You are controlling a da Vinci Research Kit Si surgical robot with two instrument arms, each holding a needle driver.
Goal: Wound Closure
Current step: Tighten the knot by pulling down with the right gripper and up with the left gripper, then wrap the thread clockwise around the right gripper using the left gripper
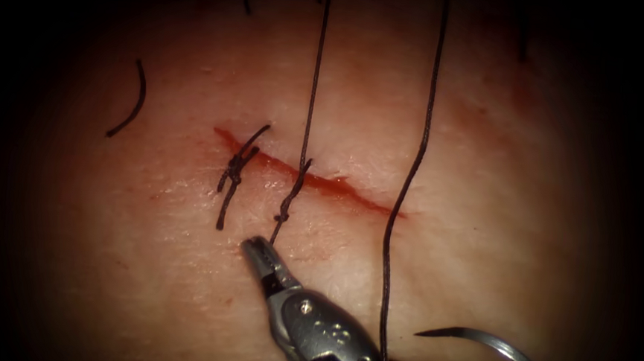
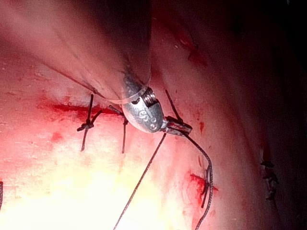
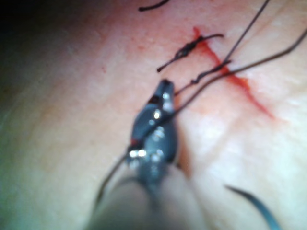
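Steel-stiff and slick, the curved needle (image 1: 491,344) lies free on the tissue (image 1: 145,267) lower right of the cut (image 1: 322,180), best taken mid-curve, we judge, while the fingers of the left tool (image 2: 178,127) and right tool (image 1: 258,250) each pinch limp thread (image 1: 412,171).

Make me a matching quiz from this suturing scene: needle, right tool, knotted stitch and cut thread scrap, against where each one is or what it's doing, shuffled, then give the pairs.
1 needle
2 right tool
3 knotted stitch
4 thread scrap

A across the cut's left end
B loose, left of the cut
C lying free on the tissue, in neither tool
D jaws shut on a thread tail below the cut

Pairs: 1-C, 2-D, 3-A, 4-B. The left tool also holds thread.
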